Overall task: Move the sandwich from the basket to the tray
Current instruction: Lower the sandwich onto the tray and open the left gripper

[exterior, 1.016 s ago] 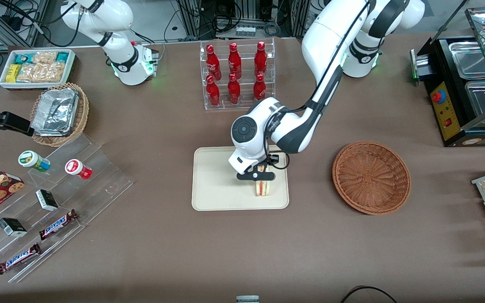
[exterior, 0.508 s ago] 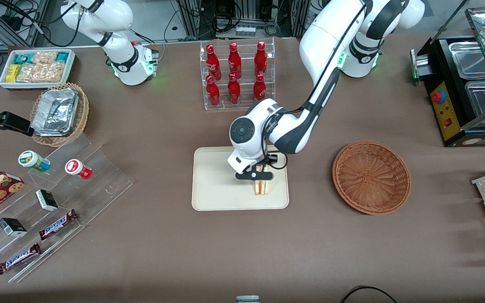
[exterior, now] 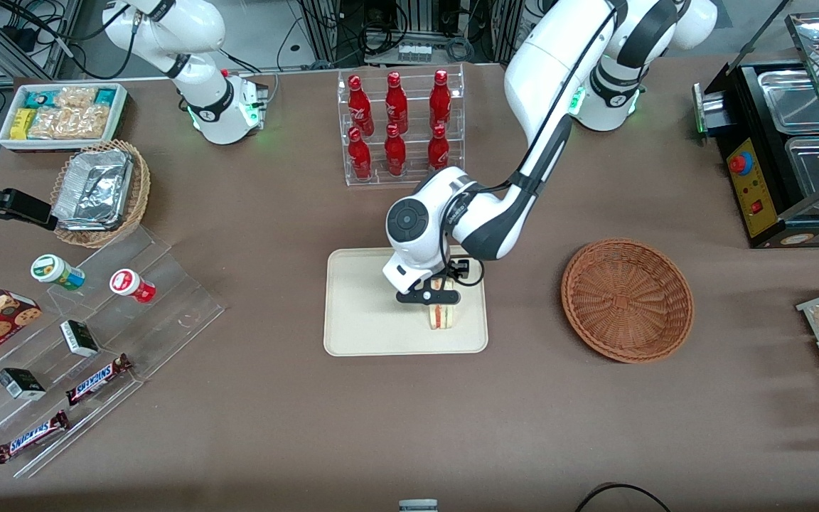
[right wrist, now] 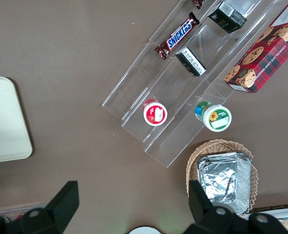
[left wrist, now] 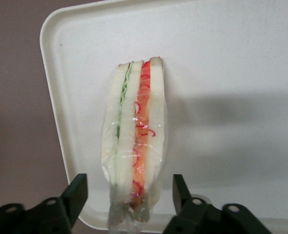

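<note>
The sandwich (exterior: 441, 316) (left wrist: 134, 156), wrapped in clear film with red and green filling showing, stands on its edge on the cream tray (exterior: 367, 313) (left wrist: 222, 73), near the tray's end toward the working arm. My gripper (exterior: 438, 289) (left wrist: 129, 192) hangs just above it, open. Its two black fingers (left wrist: 77, 192) stand on either side of the sandwich with a gap on each side, not touching it. The reddish-brown basket (exterior: 627, 299) sits empty beside the tray, toward the working arm's end.
A clear rack of red bottles (exterior: 399, 124) stands farther from the front camera than the tray. Toward the parked arm's end are acrylic steps with snacks (exterior: 89, 334), a tan basket with foil trays (exterior: 100, 188) and a white bin of packets (exterior: 61, 114). A black appliance (exterior: 779, 156) stands at the working arm's end.
The gripper and wrist have hardly moved. The sandwich stays standing on the tray.
</note>
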Controlling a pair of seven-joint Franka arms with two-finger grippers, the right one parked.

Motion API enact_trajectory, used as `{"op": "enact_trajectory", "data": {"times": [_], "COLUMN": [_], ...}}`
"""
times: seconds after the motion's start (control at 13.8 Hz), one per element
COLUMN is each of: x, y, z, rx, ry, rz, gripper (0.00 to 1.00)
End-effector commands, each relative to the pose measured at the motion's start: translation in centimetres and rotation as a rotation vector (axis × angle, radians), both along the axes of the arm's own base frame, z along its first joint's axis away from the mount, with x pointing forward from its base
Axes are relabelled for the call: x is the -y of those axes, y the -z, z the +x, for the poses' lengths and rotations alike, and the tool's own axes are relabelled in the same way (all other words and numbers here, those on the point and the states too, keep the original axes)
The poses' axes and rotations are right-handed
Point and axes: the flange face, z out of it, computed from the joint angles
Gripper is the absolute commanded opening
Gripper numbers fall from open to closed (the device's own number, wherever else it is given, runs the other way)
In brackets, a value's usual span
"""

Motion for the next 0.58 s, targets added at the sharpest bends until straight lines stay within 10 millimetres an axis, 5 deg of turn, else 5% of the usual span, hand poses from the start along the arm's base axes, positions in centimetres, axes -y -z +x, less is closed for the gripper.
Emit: {"op": "enact_trajectory", "data": {"times": [0.0, 0.36, 0.51], "x": [0.5, -0.7, -2.9], "y": [-1.4, -7.6, -10.4], "z": [0.8, 2.7, 3.9], "rx": [0.038, 0.112, 0.122], "ry": [-0.007, -0.035, -0.060], "rz": [0.002, -0.038, -0.023], "gripper": [1.00, 1.00, 1.00]}}
